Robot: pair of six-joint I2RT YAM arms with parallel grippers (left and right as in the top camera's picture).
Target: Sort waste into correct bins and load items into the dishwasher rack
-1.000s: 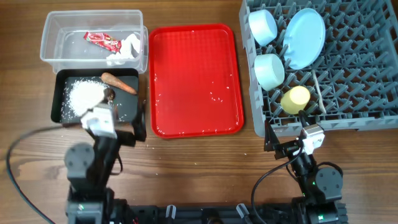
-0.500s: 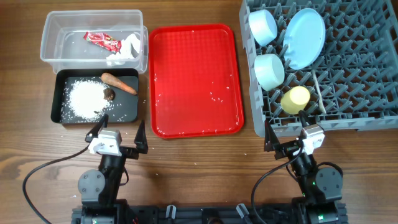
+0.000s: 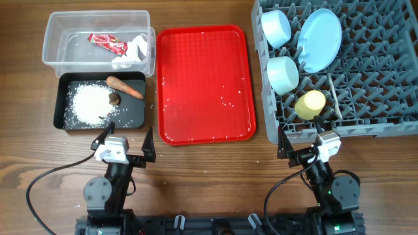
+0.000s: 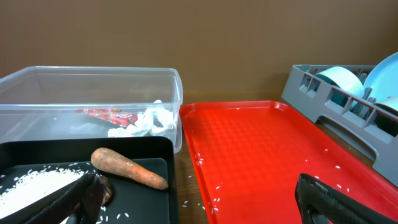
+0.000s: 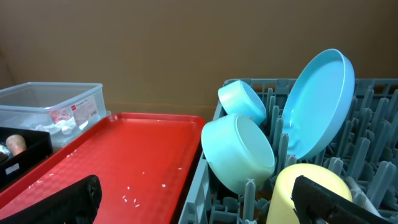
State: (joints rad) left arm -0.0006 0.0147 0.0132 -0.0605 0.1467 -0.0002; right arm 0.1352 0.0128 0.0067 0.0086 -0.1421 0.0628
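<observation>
The clear tub (image 3: 59, 29) holds the red sauce packet (image 3: 107, 43) and white tissue (image 3: 134, 49). The black tray (image 3: 62, 114) holds rice (image 3: 88, 102), the carrot (image 3: 125, 87) and the brown lump (image 3: 114, 98). The grey rack (image 3: 372, 78) holds the pale blue plate (image 3: 320, 39), two pale blue bowls (image 3: 276, 27) (image 3: 283, 73) and the yellow cup (image 3: 309, 104). The spoon is in the rack, right of the yellow cup. My left gripper (image 3: 124, 141) is open and empty, near the front of the black tray. My right gripper (image 3: 299, 141) is open and empty, in front of the rack.
A flat red serving tray (image 3: 205, 83) lies in the middle with a few rice grains on it. A few grains lie on the wood between it and the black tray (image 4: 200, 205). Cables run along the front edge.
My left arm has pulled back from the black tray towards the front edge and come down a little, still well above the table. The right arm has not moved.
</observation>
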